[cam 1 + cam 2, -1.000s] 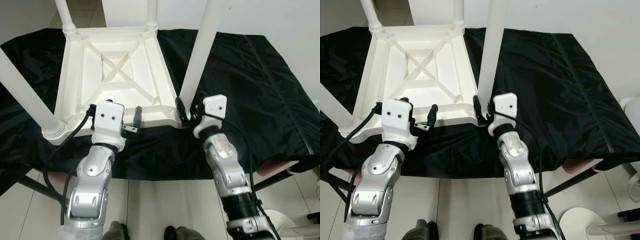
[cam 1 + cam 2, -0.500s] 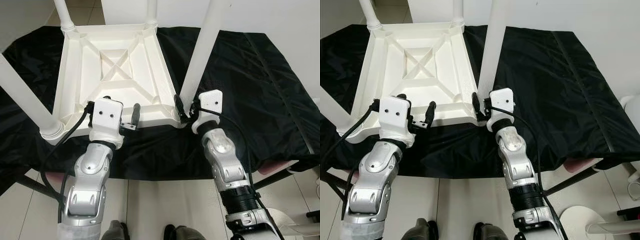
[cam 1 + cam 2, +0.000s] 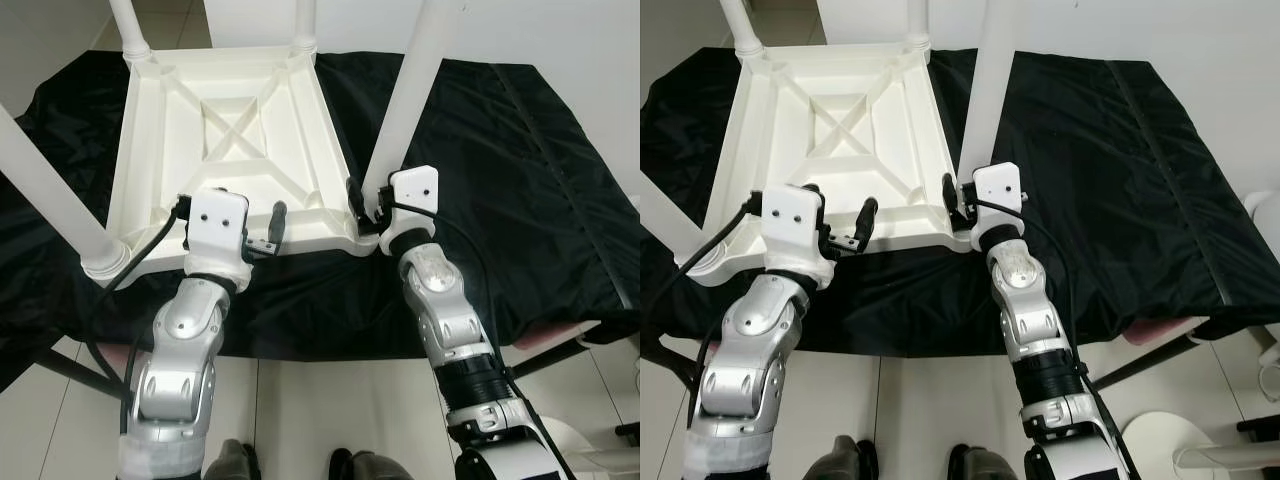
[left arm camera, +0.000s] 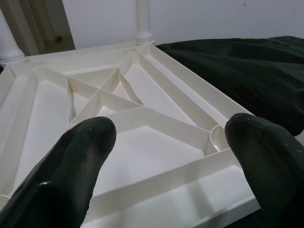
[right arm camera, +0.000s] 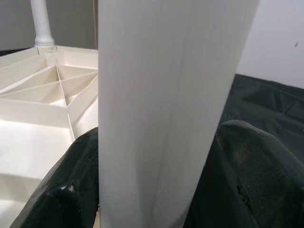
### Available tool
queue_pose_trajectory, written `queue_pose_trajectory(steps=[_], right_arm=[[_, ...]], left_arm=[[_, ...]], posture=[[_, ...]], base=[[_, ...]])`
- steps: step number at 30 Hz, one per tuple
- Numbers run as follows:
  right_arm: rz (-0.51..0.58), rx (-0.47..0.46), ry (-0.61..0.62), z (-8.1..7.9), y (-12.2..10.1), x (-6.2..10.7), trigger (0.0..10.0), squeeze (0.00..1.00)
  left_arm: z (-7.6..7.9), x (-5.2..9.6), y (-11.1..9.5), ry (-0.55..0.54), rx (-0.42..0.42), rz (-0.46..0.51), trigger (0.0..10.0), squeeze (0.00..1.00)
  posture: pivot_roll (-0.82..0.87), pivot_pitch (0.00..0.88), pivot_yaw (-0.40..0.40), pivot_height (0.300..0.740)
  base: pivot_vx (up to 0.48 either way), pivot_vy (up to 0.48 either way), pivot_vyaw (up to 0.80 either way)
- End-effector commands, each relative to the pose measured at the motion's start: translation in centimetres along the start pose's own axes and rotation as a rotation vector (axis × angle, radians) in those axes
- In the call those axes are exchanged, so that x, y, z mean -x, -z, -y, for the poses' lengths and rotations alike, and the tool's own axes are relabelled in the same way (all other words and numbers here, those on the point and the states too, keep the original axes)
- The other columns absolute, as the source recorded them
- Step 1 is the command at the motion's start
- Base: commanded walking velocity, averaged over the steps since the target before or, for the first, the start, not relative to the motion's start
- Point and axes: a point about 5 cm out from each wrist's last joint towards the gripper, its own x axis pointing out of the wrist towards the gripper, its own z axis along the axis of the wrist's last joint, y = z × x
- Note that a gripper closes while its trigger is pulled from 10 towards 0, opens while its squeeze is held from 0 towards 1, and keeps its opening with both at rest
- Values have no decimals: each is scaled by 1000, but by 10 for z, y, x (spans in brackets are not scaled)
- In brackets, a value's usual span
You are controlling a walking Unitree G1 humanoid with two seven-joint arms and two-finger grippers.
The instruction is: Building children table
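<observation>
The upturned white table (image 3: 225, 140) lies on a black cloth (image 3: 520, 170) with all four legs standing, so assembly looks nearly done. The right gripper (image 3: 362, 212) is open around the near-right leg (image 3: 410, 90); the left gripper (image 3: 262, 232) hovers spread over the table's near edge.

A white leg (image 5: 166, 109) stands upright close to the camera. One black finger (image 5: 71, 190) of the right gripper (image 5: 161, 185) is at one side of the leg and the other finger (image 5: 256, 175) is at the opposite side, spread wide, so the gripper does not grip the leg. Beyond the first finger lies the white table top (image 5: 42, 114), upside down, with its ribs showing. At its far corner another leg (image 5: 42, 23) stands up. On the other side a black cloth (image 5: 270, 99) lies with folds, and behind it is a pale wall (image 5: 280, 33).
</observation>
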Motion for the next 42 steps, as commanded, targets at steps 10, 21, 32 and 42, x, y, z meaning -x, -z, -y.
queue_pose_trajectory(steps=[10,21,32,42], right_arm=[[-4,-27,-13,-5,5,2,3412,0],[-14,-5,5,2,5,-6,10000,0],[-8,-2,8,0,2,-15,10000,0],[7,7,32,1,-1,-20,10000,0]], left_arm=[[-3,-1,5,-47,-5,-29,10000,0],[2,5,7,-14,-20,-41,10000,0],[23,15,8,147,-21,-43,10000,0],[35,17,8,233,-27,-46,10000,0]], posture=[[-58,123,-21,740],[-40,129,-41,740],[-45,124,-31,740],[-56,125,-20,740]], base=[[0,0,0],[0,0,0],[0,0,0],[0,0,0]])
